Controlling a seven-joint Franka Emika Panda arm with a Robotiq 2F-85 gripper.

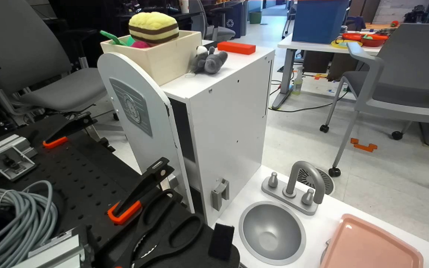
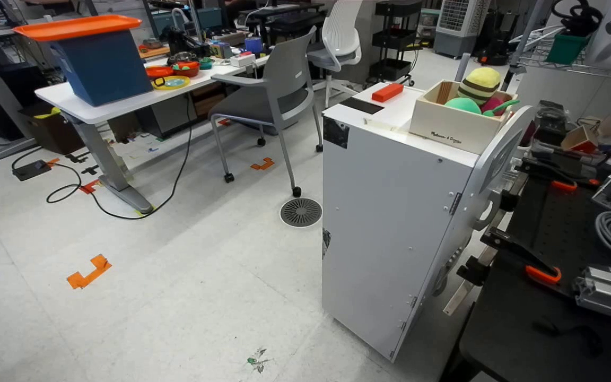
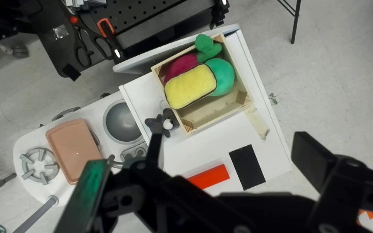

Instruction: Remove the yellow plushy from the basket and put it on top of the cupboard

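The yellow plushy with dark brown stripes (image 1: 153, 28) rests in the beige basket (image 1: 175, 61), on other soft toys, rising above the rim. It also shows in an exterior view (image 2: 479, 85) and in the wrist view (image 3: 190, 85). The basket also shows in an exterior view (image 2: 446, 124) and the wrist view (image 3: 220, 118). It stands on top of the white cupboard (image 1: 229, 119), also seen in an exterior view (image 2: 385, 228) and the wrist view (image 3: 202, 145). My gripper (image 3: 230, 142) is open and empty, above the cupboard top and apart from the plushy. It shows only in the wrist view.
Teal (image 3: 222, 76), green (image 3: 204, 43) and magenta (image 3: 181, 66) soft items share the basket. A grey soft toy (image 3: 160, 121) sits beside it. A red block (image 3: 209, 176) and black patch (image 3: 247, 166) are on the top. A sink (image 1: 272, 232) and pink tray (image 1: 372, 243) stand lower.
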